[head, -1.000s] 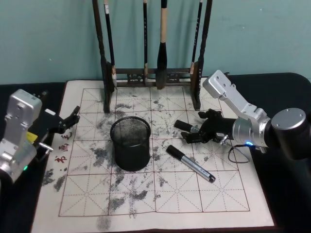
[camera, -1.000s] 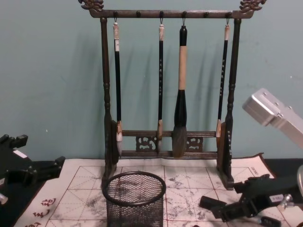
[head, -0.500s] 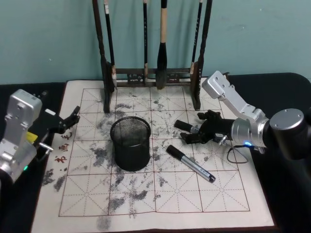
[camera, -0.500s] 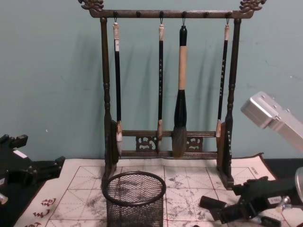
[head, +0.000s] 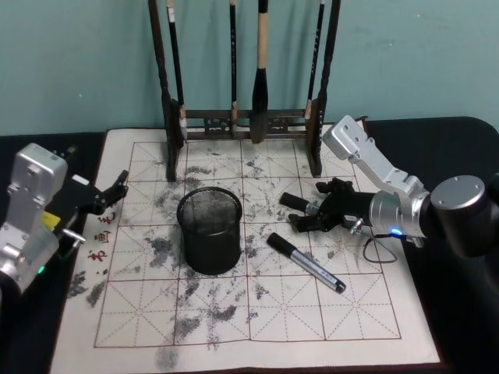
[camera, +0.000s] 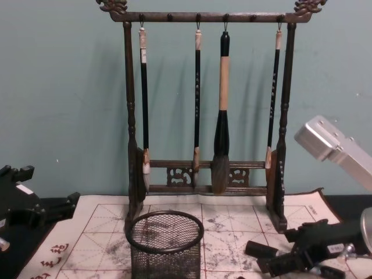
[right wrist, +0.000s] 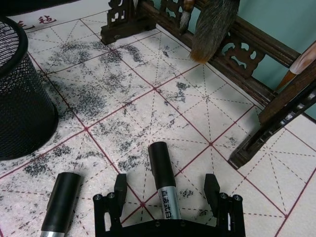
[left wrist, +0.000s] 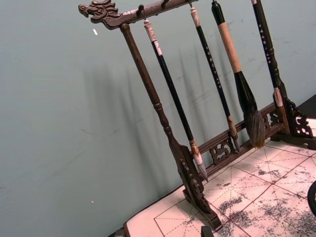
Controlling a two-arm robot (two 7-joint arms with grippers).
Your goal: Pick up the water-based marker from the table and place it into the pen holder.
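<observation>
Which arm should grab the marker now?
Right. The right gripper is open with a water-based marker between its fingers; the left gripper sits at the left edge of the mat, beyond the pen holder.

The right gripper (right wrist: 165, 181) hangs low over the table (right wrist: 148, 106), its two black fingers (right wrist: 120, 190) spread wide. The water-based marker (right wrist: 161, 160) lies between them, clear of both, with its black cap pointing away from the gripper and dark print on its silver barrel. A second marker (right wrist: 63, 202) lies just outside one finger, on the pen holder's side. The pen holder (right wrist: 19, 98) stands beyond it, and a brush tip (right wrist: 210, 29) hangs at the wooden rack (right wrist: 261, 123) farther off
</observation>
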